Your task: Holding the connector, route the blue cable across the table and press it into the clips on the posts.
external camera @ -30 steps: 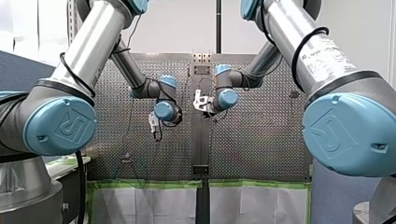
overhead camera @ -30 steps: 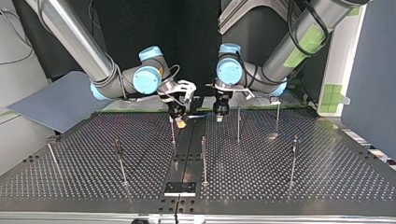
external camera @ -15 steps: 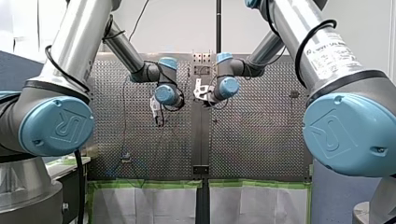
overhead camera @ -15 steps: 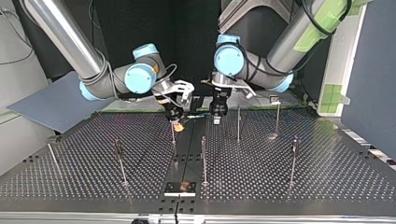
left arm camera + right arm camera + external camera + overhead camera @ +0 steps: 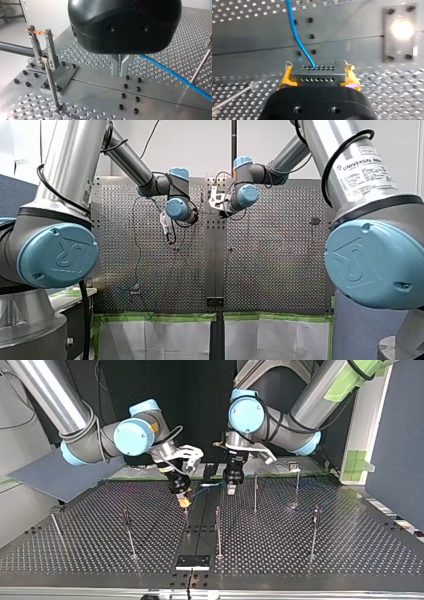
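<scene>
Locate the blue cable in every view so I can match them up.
Front view: too thin to pick out.
Top view: the blue cable spans between my right gripper and my left gripper.
Left wrist view: it runs out sideways from the shut fingers.
Right wrist view: it rises from the connector held between the yellow pads.
Shared landmark: the table's smooth centre strip.

Left gripper [image 5: 120, 73] fingers [image 5: 116, 65] pinched together, pointing down — right gripper [image 5: 318, 77] yellow pads [image 5: 286, 80] clamped.
</scene>
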You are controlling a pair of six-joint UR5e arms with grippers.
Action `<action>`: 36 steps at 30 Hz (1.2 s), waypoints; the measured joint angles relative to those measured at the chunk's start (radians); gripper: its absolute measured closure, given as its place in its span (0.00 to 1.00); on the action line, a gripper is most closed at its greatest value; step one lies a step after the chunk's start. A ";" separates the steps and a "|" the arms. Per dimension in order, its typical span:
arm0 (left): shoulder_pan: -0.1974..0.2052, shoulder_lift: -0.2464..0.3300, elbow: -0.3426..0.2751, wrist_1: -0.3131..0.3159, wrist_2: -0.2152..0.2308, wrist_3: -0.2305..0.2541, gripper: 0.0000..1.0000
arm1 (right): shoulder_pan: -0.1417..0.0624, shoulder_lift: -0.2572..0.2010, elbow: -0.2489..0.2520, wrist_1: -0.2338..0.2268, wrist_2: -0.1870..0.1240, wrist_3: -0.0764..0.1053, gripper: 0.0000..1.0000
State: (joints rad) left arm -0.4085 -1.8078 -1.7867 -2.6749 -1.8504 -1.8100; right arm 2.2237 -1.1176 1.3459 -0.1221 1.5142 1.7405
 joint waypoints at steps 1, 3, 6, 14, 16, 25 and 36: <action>-0.001 0.001 0.000 0.000 0.000 0.000 1.00 | 0.000 -0.006 0.000 0.002 0.000 0.000 1.00; -0.002 0.003 0.000 -0.002 -0.004 0.000 1.00 | 0.000 -0.013 0.000 0.005 0.000 0.000 1.00; -0.003 0.017 0.000 -0.005 -0.023 0.000 1.00 | 0.000 -0.027 0.000 0.012 0.000 -0.002 1.00; 0.001 0.092 0.001 -0.011 -0.044 -0.005 1.00 | 0.001 -0.078 0.000 0.017 0.002 -0.002 1.00; 0.003 0.102 0.001 -0.007 -0.041 -0.006 1.00 | 0.000 -0.090 -0.001 0.016 0.002 0.000 1.00; 0.030 0.109 0.003 0.025 0.007 -0.036 1.00 | -0.007 -0.102 -0.001 0.010 0.001 0.008 1.00; 0.072 0.107 0.028 0.038 0.085 -0.065 1.00 | -0.021 -0.101 -0.018 0.002 -0.042 0.024 1.00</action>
State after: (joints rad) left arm -0.3369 -1.7007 -1.7591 -2.6373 -1.7651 -1.8746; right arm 2.2023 -1.2188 1.3281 -0.1205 1.4723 1.7645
